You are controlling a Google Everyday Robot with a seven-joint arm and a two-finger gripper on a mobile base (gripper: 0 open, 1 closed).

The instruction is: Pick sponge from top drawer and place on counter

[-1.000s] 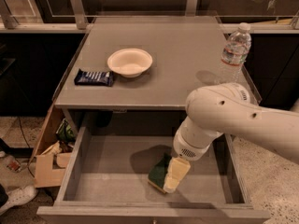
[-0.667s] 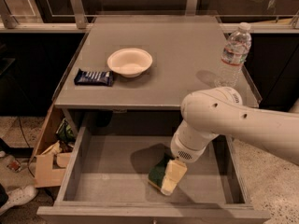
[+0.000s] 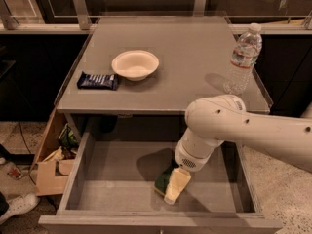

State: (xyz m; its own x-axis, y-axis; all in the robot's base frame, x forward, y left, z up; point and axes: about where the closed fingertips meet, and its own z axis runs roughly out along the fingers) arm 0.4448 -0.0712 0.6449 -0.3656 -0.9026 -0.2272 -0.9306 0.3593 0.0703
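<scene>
The top drawer is pulled out below the counter. The sponge lies on the drawer floor near the front, right of the middle, with only its dark green side showing. My gripper reaches down into the drawer from the white arm and is still above the sponge's right side, covering part of it. The gripper is open and does not hold the sponge.
On the counter stand a white bowl, a dark blue snack wrapper and a water bottle. A cardboard box with clutter sits on the floor left of the cabinet. A shoe is at the lower left.
The arm and gripper have shifted a little to the left and toward the drawer front, staying above the sponge. The sponge looks to be in the same place.
</scene>
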